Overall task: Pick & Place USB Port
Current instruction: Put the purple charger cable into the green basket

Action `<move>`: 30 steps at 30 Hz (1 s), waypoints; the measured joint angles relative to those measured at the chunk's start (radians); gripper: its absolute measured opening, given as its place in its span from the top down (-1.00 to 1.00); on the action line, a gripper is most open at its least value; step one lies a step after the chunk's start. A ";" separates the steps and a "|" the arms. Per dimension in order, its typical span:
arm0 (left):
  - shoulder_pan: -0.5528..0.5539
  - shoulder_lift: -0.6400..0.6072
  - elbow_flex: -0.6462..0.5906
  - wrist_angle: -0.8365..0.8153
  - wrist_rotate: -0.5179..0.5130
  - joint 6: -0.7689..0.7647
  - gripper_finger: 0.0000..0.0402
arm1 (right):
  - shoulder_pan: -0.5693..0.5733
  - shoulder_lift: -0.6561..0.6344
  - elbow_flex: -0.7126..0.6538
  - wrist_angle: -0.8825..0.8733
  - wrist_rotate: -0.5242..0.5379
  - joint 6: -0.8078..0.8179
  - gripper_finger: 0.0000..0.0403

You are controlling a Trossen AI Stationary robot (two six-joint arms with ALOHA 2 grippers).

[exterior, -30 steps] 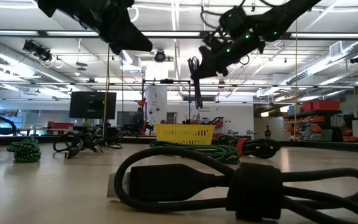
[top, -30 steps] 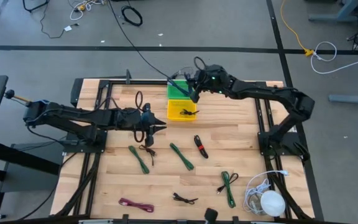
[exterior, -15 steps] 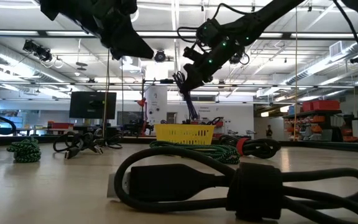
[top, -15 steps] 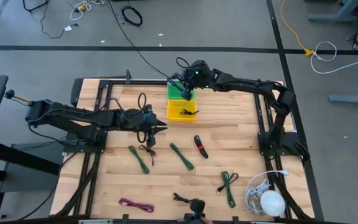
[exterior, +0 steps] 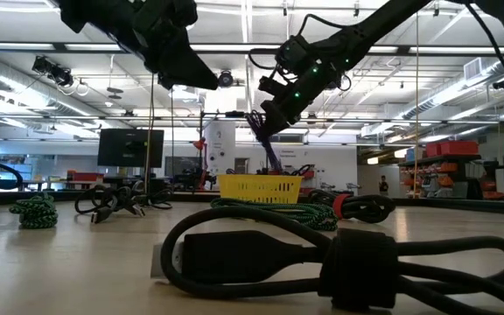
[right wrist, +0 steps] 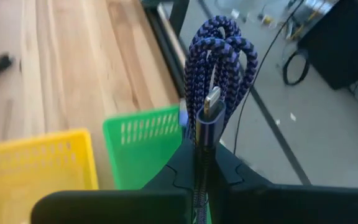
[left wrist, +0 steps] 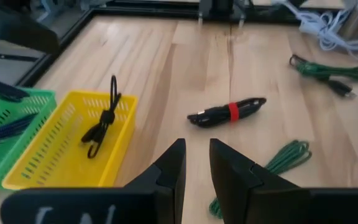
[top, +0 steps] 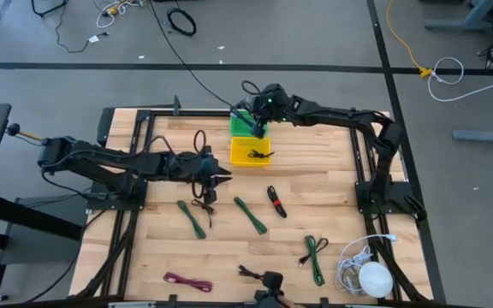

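Right gripper (top: pixel 258 128), clamped on a coiled purple cable (right wrist: pixel 216 56), hovers over the green basket (top: pixel 245 125) at top centre, one black cable (top: pixel 258 155) binned, several cables left; left gripper (top: pixel 215 177) part-open, empty.

purple-black braided cable (right wrist: pixel 219 46), green basket (right wrist: pixel 146 146), yellow basket (left wrist: pixel 67 140)

Two baskets (top: pixel 248 139), about nine coiled cables (top: pixel 250 215), two arms (top: pixel 109 162)

Grey floor (top: pixel 75 77), strip-lit ceiling (exterior: pixel 462 52), monitor (exterior: pixel 130 147).
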 joint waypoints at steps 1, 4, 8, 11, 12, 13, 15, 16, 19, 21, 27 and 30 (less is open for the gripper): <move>0.000 0.002 -0.001 -0.011 0.001 0.000 0.61 | -0.002 0.010 0.000 -0.001 -0.007 0.000 0.95; -0.002 0.008 0.000 0.001 0.010 0.000 0.61 | -0.006 0.038 -0.001 -0.005 -0.010 0.001 0.95; -0.004 0.009 -0.001 -0.004 0.019 0.000 0.61 | -0.013 0.048 -0.001 0.015 -0.013 0.003 0.95; -0.004 0.009 -0.001 -0.004 0.022 0.000 0.61 | -0.021 0.052 -0.001 0.011 -0.019 0.004 0.95; -0.004 0.009 -0.001 -0.003 0.022 0.000 0.61 | -0.023 0.052 -0.001 0.011 -0.021 0.005 0.95; -0.003 0.009 -0.001 -0.003 0.021 0.000 0.61 | -0.024 0.052 -0.001 0.012 -0.021 0.005 0.95; -0.003 0.009 -0.001 -0.003 0.021 0.000 0.61 | -0.026 0.052 -0.001 0.008 -0.025 0.007 0.95; -0.004 0.009 -0.001 -0.003 0.021 0.000 0.61 | -0.026 0.052 -0.001 -0.001 -0.027 0.007 0.95; -0.004 0.009 -0.001 -0.002 0.021 0.000 0.61 | -0.026 0.052 -0.001 -0.007 -0.042 0.007 0.95; -0.004 0.009 -0.001 -0.001 0.020 0.000 0.61 | -0.026 0.052 -0.001 -0.007 -0.041 0.007 0.89; -0.004 0.009 -0.001 -0.001 0.025 -0.019 0.61 | -0.027 0.052 -0.001 0.032 -0.040 0.040 0.46; -0.004 0.009 -0.001 -0.001 0.026 -0.019 0.61 | -0.027 0.052 -0.001 0.062 0.002 0.055 0.29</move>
